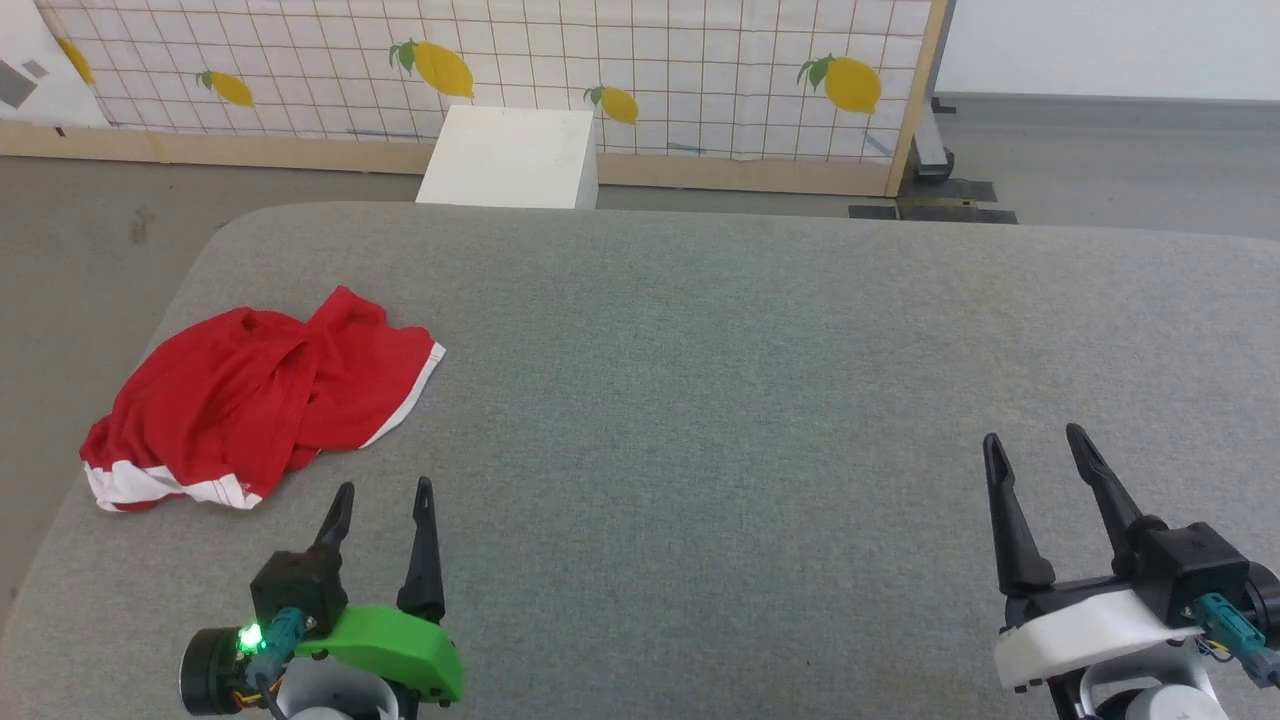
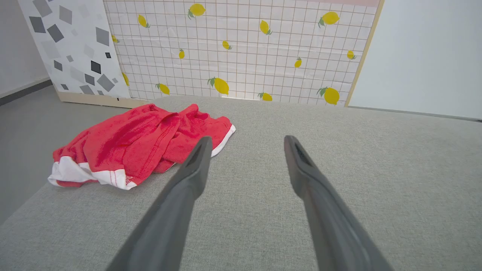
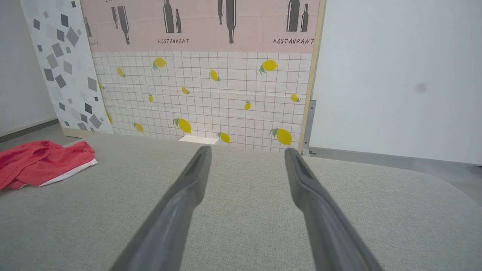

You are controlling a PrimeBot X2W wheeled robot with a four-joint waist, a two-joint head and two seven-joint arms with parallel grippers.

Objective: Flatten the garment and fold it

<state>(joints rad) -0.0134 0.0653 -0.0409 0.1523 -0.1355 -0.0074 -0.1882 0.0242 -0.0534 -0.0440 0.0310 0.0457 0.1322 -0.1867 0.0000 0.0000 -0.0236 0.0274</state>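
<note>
The garment (image 1: 250,395) is a crumpled bright red heap with a white band and white trim, lying near the left edge of the grey table (image 1: 700,400). In the left wrist view the garment (image 2: 139,143) lies ahead and to the left of the fingers, and in the right wrist view the garment (image 3: 37,162) sits far left. My left gripper (image 1: 385,495) stands open just in front of the garment, apart from it, with nothing between its fingers. At the lower right my right gripper (image 1: 1035,440) is open too and holds nothing, far from the garment.
A white box (image 1: 510,158) stands on the floor beyond the table's far edge. Behind it runs a lemon-patterned panel (image 1: 650,70) on a wooden frame. The table's left edge (image 1: 60,500) drops to grey floor close beside the garment.
</note>
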